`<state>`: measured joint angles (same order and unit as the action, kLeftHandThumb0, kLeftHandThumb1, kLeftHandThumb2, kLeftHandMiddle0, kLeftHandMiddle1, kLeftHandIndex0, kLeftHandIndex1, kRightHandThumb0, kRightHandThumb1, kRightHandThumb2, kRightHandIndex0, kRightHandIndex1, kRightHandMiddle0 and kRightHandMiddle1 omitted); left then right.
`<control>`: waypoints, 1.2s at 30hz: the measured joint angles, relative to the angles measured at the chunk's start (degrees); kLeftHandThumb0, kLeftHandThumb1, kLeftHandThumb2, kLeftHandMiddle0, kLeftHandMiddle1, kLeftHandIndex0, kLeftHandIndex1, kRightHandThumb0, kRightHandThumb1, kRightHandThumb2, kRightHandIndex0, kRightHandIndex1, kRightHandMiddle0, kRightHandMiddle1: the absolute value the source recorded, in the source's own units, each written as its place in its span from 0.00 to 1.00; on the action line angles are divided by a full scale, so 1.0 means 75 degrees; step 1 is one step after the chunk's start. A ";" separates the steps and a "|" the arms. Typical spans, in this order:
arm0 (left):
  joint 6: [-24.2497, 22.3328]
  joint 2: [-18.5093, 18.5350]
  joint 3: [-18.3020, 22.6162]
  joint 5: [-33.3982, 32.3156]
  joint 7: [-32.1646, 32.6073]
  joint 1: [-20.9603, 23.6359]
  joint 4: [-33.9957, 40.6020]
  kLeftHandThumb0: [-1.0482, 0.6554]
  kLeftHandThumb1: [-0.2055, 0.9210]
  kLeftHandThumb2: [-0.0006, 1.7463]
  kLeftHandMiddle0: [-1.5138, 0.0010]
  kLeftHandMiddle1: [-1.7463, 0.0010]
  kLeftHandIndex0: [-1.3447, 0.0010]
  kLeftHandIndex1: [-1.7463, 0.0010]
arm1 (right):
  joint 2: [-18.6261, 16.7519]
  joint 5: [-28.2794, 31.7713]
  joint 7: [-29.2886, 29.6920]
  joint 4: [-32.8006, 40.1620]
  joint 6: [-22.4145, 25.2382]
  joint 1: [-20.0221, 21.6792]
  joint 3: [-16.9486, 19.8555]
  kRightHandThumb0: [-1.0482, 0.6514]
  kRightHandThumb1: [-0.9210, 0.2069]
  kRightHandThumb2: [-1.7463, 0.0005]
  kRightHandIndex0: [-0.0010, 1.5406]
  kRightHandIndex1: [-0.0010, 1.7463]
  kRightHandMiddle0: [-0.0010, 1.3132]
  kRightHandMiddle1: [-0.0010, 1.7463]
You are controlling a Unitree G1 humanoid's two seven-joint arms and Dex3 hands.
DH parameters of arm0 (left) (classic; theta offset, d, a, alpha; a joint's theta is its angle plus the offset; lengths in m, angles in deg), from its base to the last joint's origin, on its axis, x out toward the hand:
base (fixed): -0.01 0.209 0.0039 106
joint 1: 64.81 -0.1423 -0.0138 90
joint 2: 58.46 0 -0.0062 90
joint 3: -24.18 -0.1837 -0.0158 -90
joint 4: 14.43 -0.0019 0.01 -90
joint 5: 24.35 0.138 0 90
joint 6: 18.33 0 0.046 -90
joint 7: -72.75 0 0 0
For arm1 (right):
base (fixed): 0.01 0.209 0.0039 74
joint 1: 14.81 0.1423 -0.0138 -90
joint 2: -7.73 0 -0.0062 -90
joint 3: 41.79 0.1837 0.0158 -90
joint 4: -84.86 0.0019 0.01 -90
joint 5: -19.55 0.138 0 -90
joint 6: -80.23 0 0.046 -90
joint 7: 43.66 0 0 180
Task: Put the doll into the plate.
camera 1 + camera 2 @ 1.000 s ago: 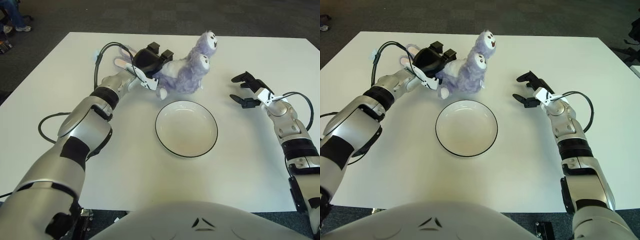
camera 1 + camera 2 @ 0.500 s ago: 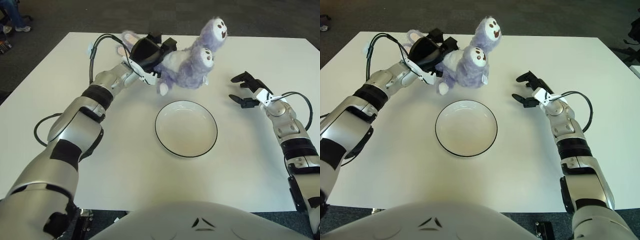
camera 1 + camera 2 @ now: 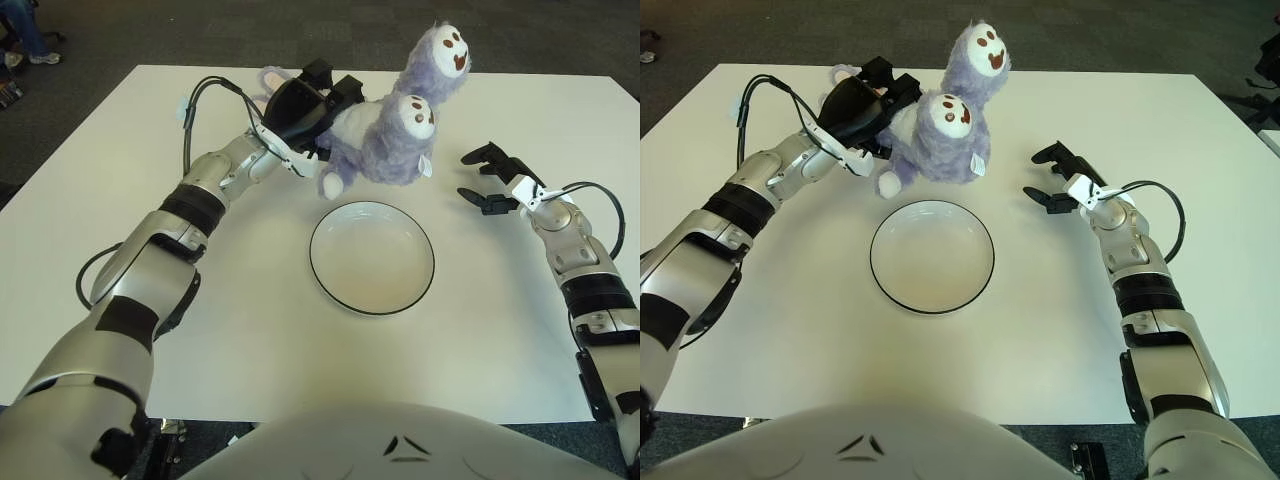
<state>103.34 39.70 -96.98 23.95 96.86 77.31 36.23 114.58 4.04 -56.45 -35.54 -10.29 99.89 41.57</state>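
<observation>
A fluffy purple doll [image 3: 395, 140] with two white foot soles hangs in the air just behind the plate, tilted to the right. My left hand [image 3: 305, 105] is shut on its left side, fingers wrapped around the body. The white plate [image 3: 372, 257] with a thin dark rim lies empty at the middle of the white table, in front of and below the doll. My right hand [image 3: 493, 180] shows to the right of the plate, fingers spread, holding nothing.
The white table [image 3: 250, 330] stretches wide around the plate, with dark carpet beyond its far edge. A black cable loops along my left forearm [image 3: 200, 100]. A person's legs show at the far left corner [image 3: 25, 35].
My left hand has lifted the doll off the table and carried it right, toward the plate. The right hand has not moved.
</observation>
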 measured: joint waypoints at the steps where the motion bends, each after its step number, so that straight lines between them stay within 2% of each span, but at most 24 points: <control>1: 0.0008 0.0012 0.0028 -0.0017 -0.0049 -0.0038 0.0078 0.61 0.63 0.58 0.73 0.00 0.61 0.17 | -0.0001 0.0008 -0.0002 0.0000 0.0010 0.0003 0.0001 0.28 0.21 0.55 0.12 0.48 0.00 0.61; 8: 0.0117 0.0167 0.0223 -0.0082 -0.0373 -0.0438 0.0843 0.61 0.61 0.59 0.73 0.00 0.59 0.17 | -0.0007 0.0015 -0.0004 0.0000 0.0037 0.0013 0.0001 0.27 0.21 0.54 0.11 0.47 0.00 0.60; 10: 0.0165 0.0207 0.0243 -0.0073 -0.0402 -0.0554 0.1054 0.61 0.56 0.65 0.71 0.02 0.60 0.09 | -0.0001 0.0003 -0.0004 -0.0002 0.0036 0.0014 -0.0008 0.27 0.21 0.55 0.11 0.48 0.00 0.60; 13: 0.0252 0.0248 0.0259 -0.0063 -0.0418 -0.0704 0.1289 0.61 0.47 0.71 0.64 0.10 0.58 0.02 | 0.0010 -0.0024 -0.0005 -0.0005 0.0036 0.0023 -0.0033 0.27 0.21 0.55 0.13 0.48 0.00 0.60; 18: 0.0416 0.0270 0.0313 -0.0088 -0.0505 -0.0908 0.1574 0.61 0.40 0.75 0.57 0.15 0.56 0.00 | 0.0006 0.0009 -0.0035 -0.0006 0.0056 0.0035 -0.0026 0.29 0.21 0.55 0.13 0.49 0.00 0.60; 27: 0.0518 0.0388 0.0447 -0.0111 -0.1036 -0.1657 0.2573 0.61 0.36 0.75 0.48 0.25 0.53 0.00 | 0.0012 -0.0117 -0.0036 -0.0005 0.0062 0.0080 -0.0106 0.28 0.21 0.54 0.14 0.49 0.00 0.61; 33: 0.0499 0.0464 0.0593 -0.0310 -0.1734 -0.2053 0.3096 0.61 0.36 0.75 0.49 0.25 0.52 0.00 | 0.0007 -0.0121 -0.0036 0.0008 0.0132 0.0085 -0.0105 0.28 0.21 0.54 0.13 0.48 0.00 0.61; 34: 0.0502 0.0472 0.0618 -0.0352 -0.1816 -0.2100 0.3142 0.61 0.39 0.75 0.55 0.19 0.53 0.00 | 0.0005 -0.0120 -0.0036 0.0015 0.0156 0.0085 -0.0102 0.28 0.21 0.54 0.12 0.48 0.00 0.61; 36: 0.0522 0.0494 0.0671 -0.0376 -0.1924 -0.2190 0.3226 0.61 0.41 0.74 0.60 0.16 0.53 0.00 | 0.0005 -0.0121 -0.0036 0.0018 0.0172 0.0083 -0.0103 0.28 0.21 0.54 0.12 0.48 0.00 0.61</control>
<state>107.26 43.40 -91.95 21.13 82.43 60.88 60.42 114.62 3.13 -56.72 -35.40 -9.00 100.51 40.79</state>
